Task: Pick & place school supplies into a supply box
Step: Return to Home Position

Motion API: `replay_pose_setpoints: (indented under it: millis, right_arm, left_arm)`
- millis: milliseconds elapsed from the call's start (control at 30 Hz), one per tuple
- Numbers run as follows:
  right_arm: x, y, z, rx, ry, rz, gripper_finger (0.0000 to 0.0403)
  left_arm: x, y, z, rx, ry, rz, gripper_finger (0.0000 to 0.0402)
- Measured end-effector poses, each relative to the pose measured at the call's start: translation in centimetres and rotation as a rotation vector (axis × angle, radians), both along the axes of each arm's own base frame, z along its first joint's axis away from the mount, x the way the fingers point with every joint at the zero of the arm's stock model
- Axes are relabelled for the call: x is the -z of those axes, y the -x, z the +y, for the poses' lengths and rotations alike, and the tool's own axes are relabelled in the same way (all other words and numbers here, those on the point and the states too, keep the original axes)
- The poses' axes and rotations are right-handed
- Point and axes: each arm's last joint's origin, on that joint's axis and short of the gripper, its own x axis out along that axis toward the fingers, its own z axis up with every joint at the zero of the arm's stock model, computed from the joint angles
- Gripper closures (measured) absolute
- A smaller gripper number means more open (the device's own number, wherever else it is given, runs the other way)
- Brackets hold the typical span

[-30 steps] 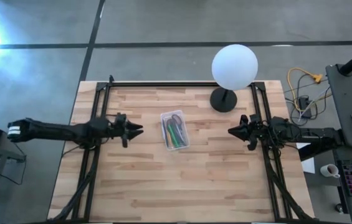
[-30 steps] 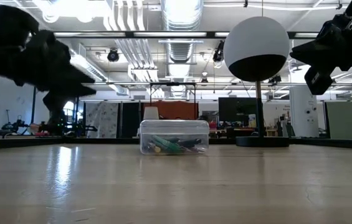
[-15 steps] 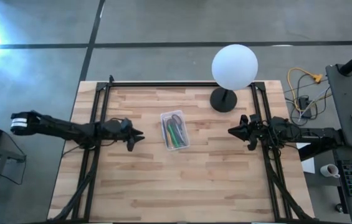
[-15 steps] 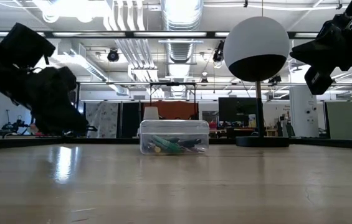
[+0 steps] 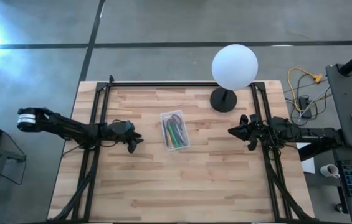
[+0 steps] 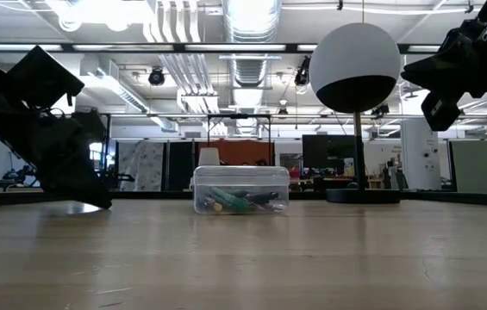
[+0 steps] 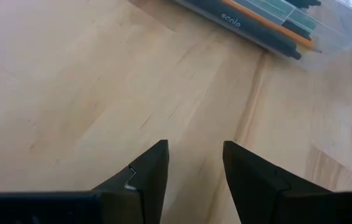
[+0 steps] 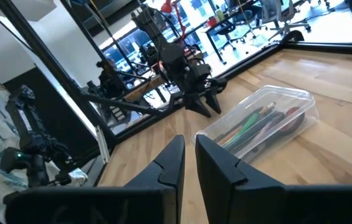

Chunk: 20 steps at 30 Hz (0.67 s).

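The clear supply box (image 5: 174, 130) stands on the table's middle with its lid down. Pens and pencils in green, orange and dark lie inside it, and it also shows in the low view (image 6: 241, 191) and the right wrist view (image 8: 263, 121). My left gripper (image 5: 136, 140) is open and empty, tipped down close over the wood left of the box (image 7: 275, 25); in the left wrist view (image 7: 194, 149) its fingers frame bare table. My right gripper (image 5: 230, 131) hangs shut and empty above the table, right of the box. The scissors' looped handle shows inside the box, at its far end.
A white globe lamp (image 5: 234, 66) on a black base (image 5: 223, 99) stands at the table's far right, behind my right gripper. Black frame rails (image 5: 98, 112) run along the left, right and far edges. Bare wood lies on the near half of the table (image 5: 182, 186).
My left gripper has gone down toward the table and a little toward the near edge, tipping its fingers downward; it now hangs just above the wood left of the box. The box has stayed put.
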Motion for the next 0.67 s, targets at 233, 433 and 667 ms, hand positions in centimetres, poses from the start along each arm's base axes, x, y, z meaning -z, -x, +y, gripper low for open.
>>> replay_pose_setpoints:
  millis: [233,433,667]
  right_arm:
    - [0.0,0.0,0.0,0.0,0.0,0.0,0.0369]
    - [0.0,0.0,0.0,0.0,0.0,0.0,0.0369]
    - [0.0,0.0,0.0,0.0,0.0,0.0,0.0369]
  left_arm:
    - [0.27,0.07,-0.01,0.0,0.003,0.024,0.0261]
    - [0.05,-0.06,0.01,0.0,0.002,0.012,0.0261]
    - [-0.03,-0.07,0.01,0.0,0.001,0.005,0.0261]
